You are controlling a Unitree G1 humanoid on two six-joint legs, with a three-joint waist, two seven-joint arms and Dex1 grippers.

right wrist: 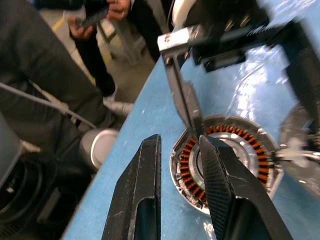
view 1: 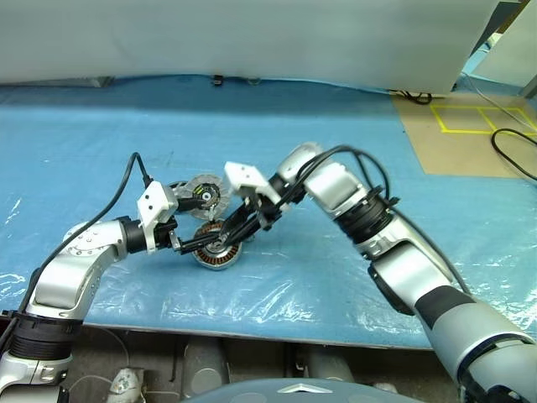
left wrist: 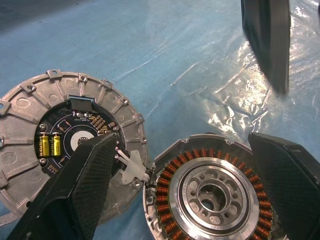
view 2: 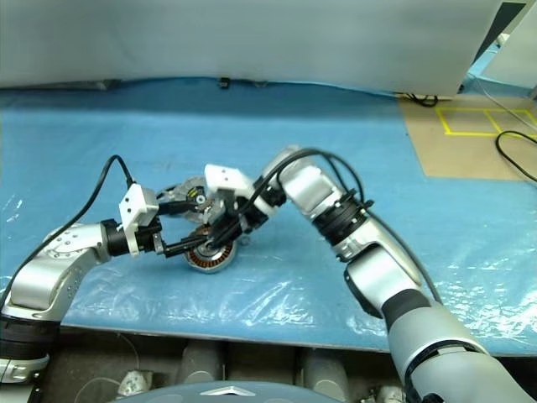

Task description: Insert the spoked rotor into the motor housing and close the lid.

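Note:
The motor housing, a silver drum with copper windings round a metal centre, lies open-side up on the blue table. My left gripper is open, with a finger on each side of the housing. The lid lies just beyond it, its radial face and black-and-yellow centre up. My right gripper hangs tilted just above the housing, open a little with nothing between its fingers. A part-hidden round piece sits beside the lid behind my left wrist; whether it is the spoked rotor I cannot tell.
A crinkled clear plastic sheet covers the blue table near its front edge. Brown cardboard with yellow tape and a black cable lie at the back right. People stand close beyond the table edge.

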